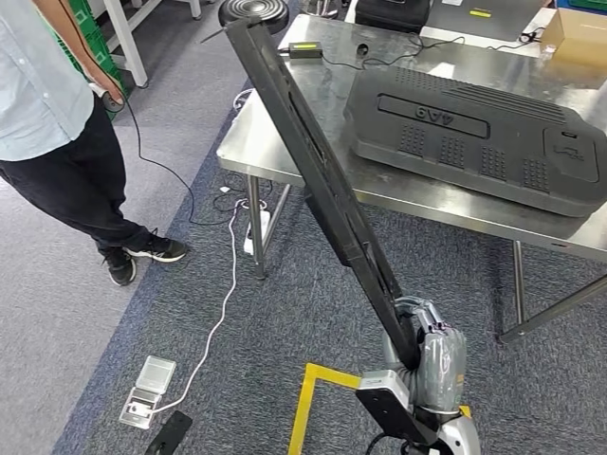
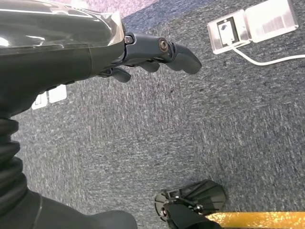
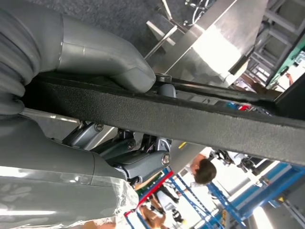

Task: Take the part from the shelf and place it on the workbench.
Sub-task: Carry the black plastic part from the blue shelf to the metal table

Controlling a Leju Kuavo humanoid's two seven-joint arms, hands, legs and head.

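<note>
Head view: right robot hand (image 1: 430, 343) low in frame, clamped on the bottom end of a long black part (image 1: 315, 171) that leans up and away, its top end by the far left corner of the steel tabletop (image 1: 286, 142). A second, wide black moulded panel (image 1: 480, 133) lies flat on that tabletop, a cardboard box (image 1: 579, 33) at the far right. A person (image 1: 50, 104) stands left on the grey carpet floor (image 1: 143, 332); white cable (image 1: 218, 313) runs to a floor socket box (image 1: 147, 391); yellow tape line (image 1: 304, 403) on the floor near the robot. Left wrist view: left robot hand (image 2: 158, 55) holds nothing, fingers loosely apart over the carpet, socket box beyond. Right wrist view: thumb (image 3: 107, 59) presses on one face of the black part, dark fingers (image 3: 144, 160) wrap the other face, tabletop edge behind
</note>
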